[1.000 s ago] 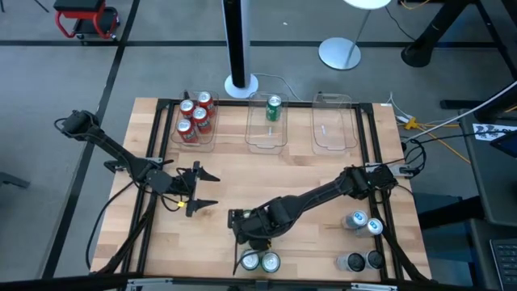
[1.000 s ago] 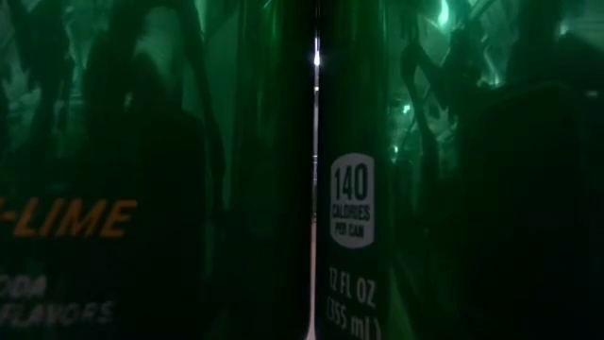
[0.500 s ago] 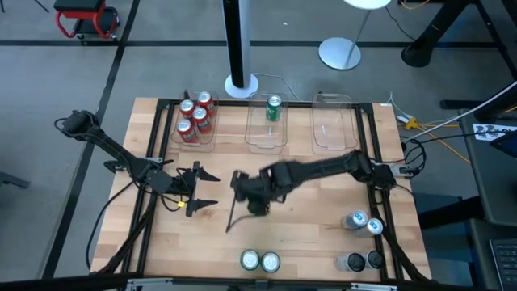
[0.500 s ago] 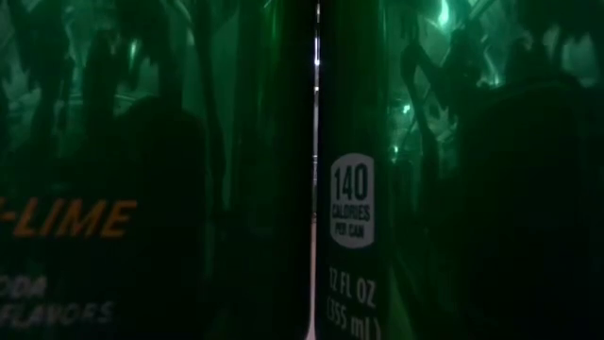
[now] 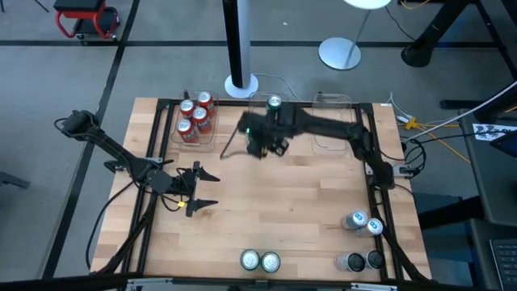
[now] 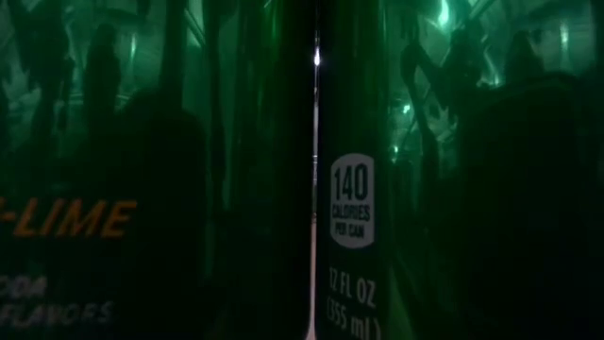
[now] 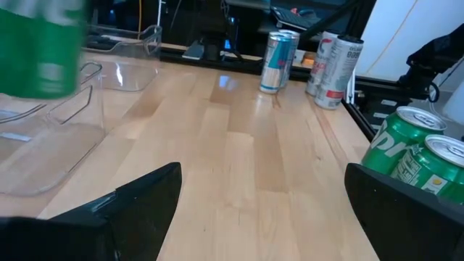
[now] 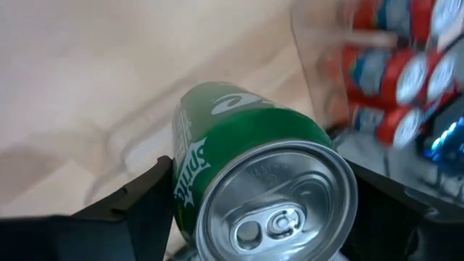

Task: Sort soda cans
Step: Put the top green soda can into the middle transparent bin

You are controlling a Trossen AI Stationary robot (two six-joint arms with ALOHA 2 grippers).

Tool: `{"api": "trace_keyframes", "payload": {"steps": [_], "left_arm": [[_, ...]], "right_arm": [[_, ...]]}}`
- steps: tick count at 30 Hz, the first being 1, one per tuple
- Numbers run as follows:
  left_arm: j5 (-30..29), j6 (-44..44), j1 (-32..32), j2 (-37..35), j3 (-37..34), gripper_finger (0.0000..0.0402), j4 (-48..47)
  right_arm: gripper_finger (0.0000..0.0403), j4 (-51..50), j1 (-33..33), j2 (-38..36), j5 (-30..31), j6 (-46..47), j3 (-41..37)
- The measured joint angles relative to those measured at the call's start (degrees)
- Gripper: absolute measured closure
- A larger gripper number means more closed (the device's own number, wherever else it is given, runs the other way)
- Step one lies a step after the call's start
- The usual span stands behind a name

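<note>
Two dark green cylindrical soda cans fill the frame at very close range, lit dim green. Right can (image 6: 377, 189) carries a white-outlined rounded label reading "140 CALORIES PER CAN", with "12 FL OZ (355 mL)" printed below it. Left can (image 6: 142, 217), just beside it, shows orange lettering "-LIME" and fainter words "SODA" and "FLAVORS" underneath. A thin bright vertical gap (image 6: 314, 170) separates the two. On the right can, blurred dark reflections against green glints; cannot tell what they are.
</note>
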Motion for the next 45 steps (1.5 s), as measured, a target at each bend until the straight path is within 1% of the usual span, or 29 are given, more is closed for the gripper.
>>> {"api": "trace_keyframes", "payload": {"steps": [4,10,14,18,25,32,36,42,45], "left_arm": [[0.0,-0.1,0.0,0.0,0.0,0.0027,-0.1],[0.0,-0.2,0.0,0.0,0.0,0.0027,-0.1],[0.0,-0.2,0.0,0.0,0.0,0.0027,-0.1],[0.0,-0.2,0.0,0.0,0.0,0.0027,0.0],[0.0,0.0,0.0,0.0,0.0,0.0027,0.1],[-0.1,0.2,0.0,0.0,0.0,0.0027,0.1],[-0.4,0.4,0.0,0.0,0.0,0.0027,0.1],[-0.4,0.7,0.0,0.0,0.0,0.0027,0.1],[-0.4,1.2,0.0,0.0,0.0,0.0027,0.4]], "right_arm": [[0.0089,0.2,-4.9,0.0,-0.4,-0.2,0.0],[0.0091,4.3,-11.2,0.0,-1.3,-0.1,-0.3],[0.0091,6.9,-14.1,0.0,-1.9,1.0,-2.1],[0.0091,10.3,-16.2,0.0,-2.4,2.4,-5.5],[0.0091,16.0,-17.9,0.1,-2.9,4.0,-11.8],[0.0091,25.4,-18.6,0.2,-3.8,4.1,-18.5],[0.0091,28.6,-19.0,0.2,-4.6,4.2,-21.3],[0.009,29.1,-19.8,0.2,-4.9,4.2,-23.3],[0.0079,29.7,-19.7,0.2,-4.9,4.0,-23.8]]}}
